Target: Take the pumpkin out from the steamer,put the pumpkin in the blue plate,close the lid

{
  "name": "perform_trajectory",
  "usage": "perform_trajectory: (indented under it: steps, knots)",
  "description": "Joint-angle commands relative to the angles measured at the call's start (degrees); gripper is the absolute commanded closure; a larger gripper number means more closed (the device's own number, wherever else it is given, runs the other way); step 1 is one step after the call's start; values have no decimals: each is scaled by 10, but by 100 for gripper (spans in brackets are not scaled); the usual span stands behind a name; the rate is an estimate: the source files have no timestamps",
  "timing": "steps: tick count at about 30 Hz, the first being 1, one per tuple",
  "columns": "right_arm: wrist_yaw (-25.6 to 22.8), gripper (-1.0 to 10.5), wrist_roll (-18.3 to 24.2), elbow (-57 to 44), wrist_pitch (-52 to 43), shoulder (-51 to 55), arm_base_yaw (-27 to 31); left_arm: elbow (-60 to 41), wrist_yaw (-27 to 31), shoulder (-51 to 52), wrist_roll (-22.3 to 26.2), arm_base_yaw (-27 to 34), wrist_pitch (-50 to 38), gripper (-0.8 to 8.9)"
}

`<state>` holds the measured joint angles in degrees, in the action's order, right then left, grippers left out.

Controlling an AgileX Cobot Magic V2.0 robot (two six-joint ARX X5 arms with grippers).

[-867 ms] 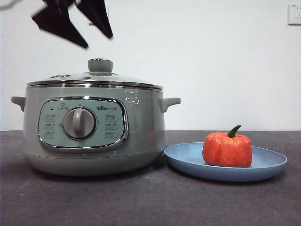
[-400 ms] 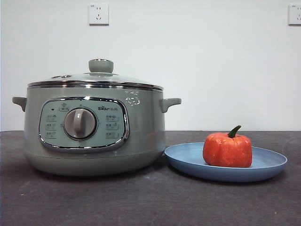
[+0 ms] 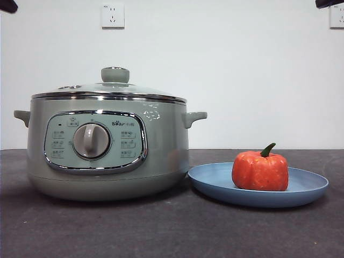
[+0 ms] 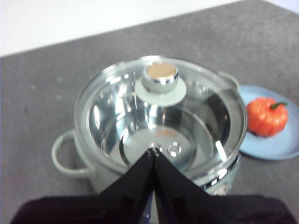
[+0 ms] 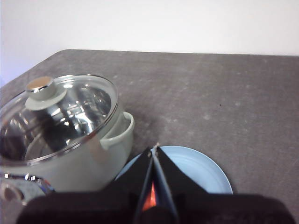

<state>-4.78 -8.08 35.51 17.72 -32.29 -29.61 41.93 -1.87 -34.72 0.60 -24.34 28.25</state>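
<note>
Front view: steamer [image 3: 107, 145] stood on the dark table [image 3: 172, 231] with the lid [image 3: 107, 90] seated flat on its rim, pale green knob [image 3: 115, 74] uppermost. Just beside its base lay the blue plate [image 3: 301, 188], and the pumpkin [image 3: 260, 171] sat upright inside it, green stem curving up. Two wall sockets [image 3: 112, 15] showed on the white wall behind. Only black tips of the arms appeared, one at each top corner, well apart from every object.

Left wrist view: left gripper [image 4: 153, 154] hung above the steamer [image 4: 70, 158], its two black jaws pressed together to a single point with nothing between them. Beyond the fingertips lay the glass lid [image 4: 205, 107] and its knob [image 4: 161, 77] (the bare steel bowl was visible through the glass). Off to one side of the fingers, well apart from them, the pumpkin [image 4: 266, 115] rested on the blue plate [image 4: 280, 147].

Right wrist view: right gripper [image 5: 154, 150] was likewise closed to a point and held nothing. It hung over the blue plate [image 5: 205, 172]; an orange sliver of the pumpkin [image 5: 149, 203] showed directly under the jaws. To one side of the fingers stood the steamer [image 5: 79, 163], lid [image 5: 79, 109] in place.
</note>
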Motion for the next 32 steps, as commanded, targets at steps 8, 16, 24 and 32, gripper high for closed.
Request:
perform_trajectory:
  steps: [8,16,24,32]
  knots:
    - [-2,958,-19,-2,-5,-2,0,5,3,-4,-8,-1,1,817]
    - [-1,958,-19,-2,-5,-2,0,5,2,-5,-8,-1,3,817]
    - [-1,958,-19,-2,-5,-2,0,-3,-5,97,20,42,43,817]
    - [-1,958,-19,-2,-5,-2,0,-129,-13,273,9,169,-1,817]
